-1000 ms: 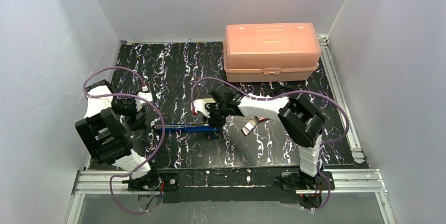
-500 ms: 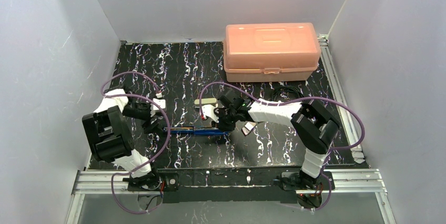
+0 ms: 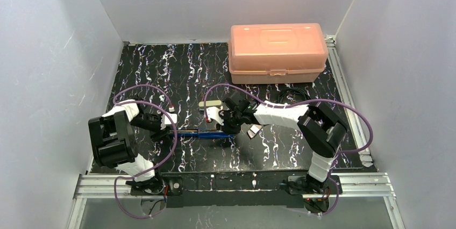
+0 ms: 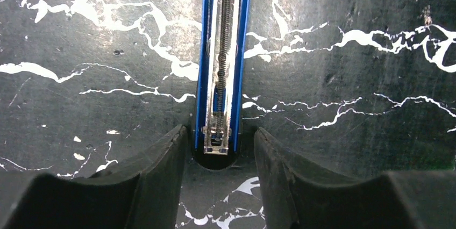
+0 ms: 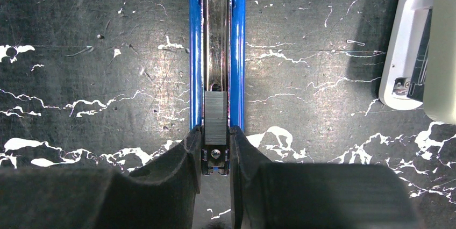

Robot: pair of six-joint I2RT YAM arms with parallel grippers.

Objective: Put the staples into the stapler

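Note:
The blue stapler (image 3: 198, 132) lies opened out flat on the black marbled table. My right gripper (image 3: 226, 127) is shut on its right end; in the right wrist view the fingers (image 5: 193, 143) squeeze the metal channel between the blue rails of the stapler (image 5: 239, 51). A short grey ribbed block (image 5: 215, 115), which looks like a strip of staples, sits in the metal channel just ahead of my right gripper (image 5: 215, 132). My left gripper (image 3: 171, 127) is open at the left end of the stapler (image 4: 204, 51). In the left wrist view the gripper (image 4: 220, 132) has a finger on each side of that end without touching. A spring (image 4: 226, 35) runs along that channel.
A small reddish box (image 3: 254, 130) lies just right of my right gripper. A pale white object (image 3: 209, 101) lies behind the stapler and shows at the right of the right wrist view (image 5: 408, 41). An orange plastic case (image 3: 277, 51) stands at the back right, with a black cable (image 3: 293, 95) before it.
My left arm has swung right and brought its open gripper to the stapler's left end. The right arm and the stapler shifted a little right early on, then held still.

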